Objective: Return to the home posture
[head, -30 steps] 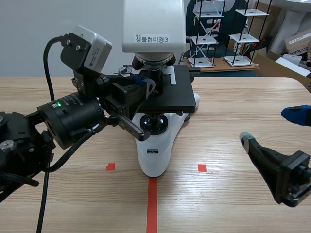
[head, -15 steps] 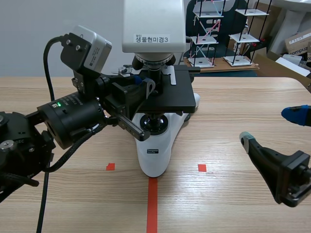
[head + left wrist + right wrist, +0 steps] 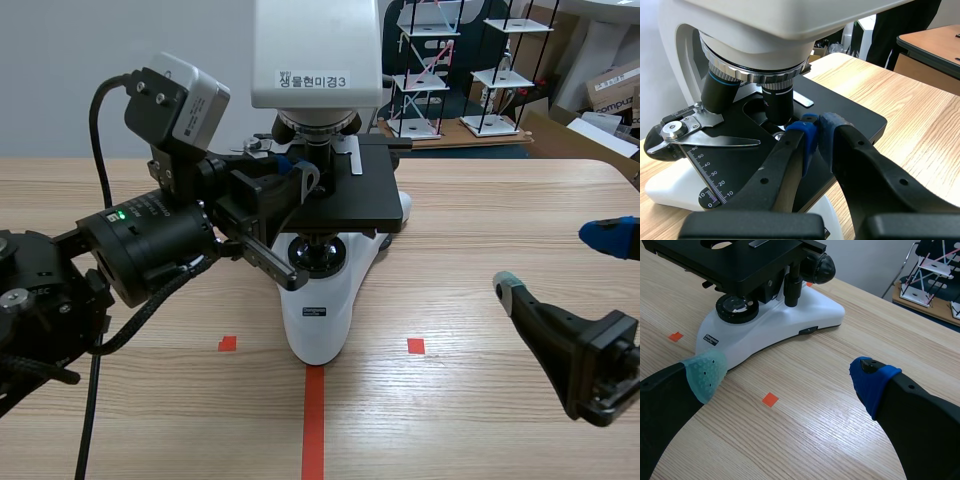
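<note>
Left tool (image 3: 816, 129) | pads closed together, empty, over microscope stage (image 3: 855, 117) | right tool (image 3: 790, 375) wide open, empty

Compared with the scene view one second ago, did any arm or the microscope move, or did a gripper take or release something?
Nothing visibly changed. The left gripper stays over the stage of the microscope, its fingers shut on nothing. The right gripper stays open above the table, apart from the microscope.
</note>
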Motion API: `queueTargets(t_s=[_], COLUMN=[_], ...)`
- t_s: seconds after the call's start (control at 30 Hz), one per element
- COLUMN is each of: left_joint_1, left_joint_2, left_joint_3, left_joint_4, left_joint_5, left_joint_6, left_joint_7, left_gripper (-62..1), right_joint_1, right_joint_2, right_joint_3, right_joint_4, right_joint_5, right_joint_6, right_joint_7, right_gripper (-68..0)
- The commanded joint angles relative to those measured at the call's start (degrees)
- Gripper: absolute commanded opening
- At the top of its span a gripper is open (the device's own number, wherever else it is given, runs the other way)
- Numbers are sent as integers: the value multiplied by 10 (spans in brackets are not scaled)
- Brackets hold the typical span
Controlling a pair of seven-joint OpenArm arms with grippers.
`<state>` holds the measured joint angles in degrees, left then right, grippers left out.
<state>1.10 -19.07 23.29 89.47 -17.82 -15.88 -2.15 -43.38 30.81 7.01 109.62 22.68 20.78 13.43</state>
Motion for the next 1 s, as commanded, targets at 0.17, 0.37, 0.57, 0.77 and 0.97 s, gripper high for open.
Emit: queueTargets(t_s=[0.17, 0.37, 0.57, 0.77, 0.97], left_joint_1=[27, 111, 237, 353, 419], left_joint_2=[-25, -40, -51, -51, -51], left_joint_3=[-11, -81, -168, -237, -274], left_joint_4=[14, 24, 63, 114, 148], left_joint_5=[-12, -12, 12, 67, 67], left_joint_6=[1, -33, -56, -57, -57], left_joint_7=[-50, -91, -168, -246, -274], left_gripper=[-592, -592, -378, -166, -29], right_joint_1=[5, 5, 5, 5, 5], right_joint_2=[1, 1, 1, 1, 1], right_joint_3=[1, 1, 1, 1, 1], right_joint_4=[7, 7, 7, 7, 7], right_joint_5=[5, 5, 5, 5, 5], right_joint_6=[0, 0, 0, 0, 0], right_joint_7=[9, 9, 9, 9, 9], right_gripper=[-139, -139, -139, -139, -140])
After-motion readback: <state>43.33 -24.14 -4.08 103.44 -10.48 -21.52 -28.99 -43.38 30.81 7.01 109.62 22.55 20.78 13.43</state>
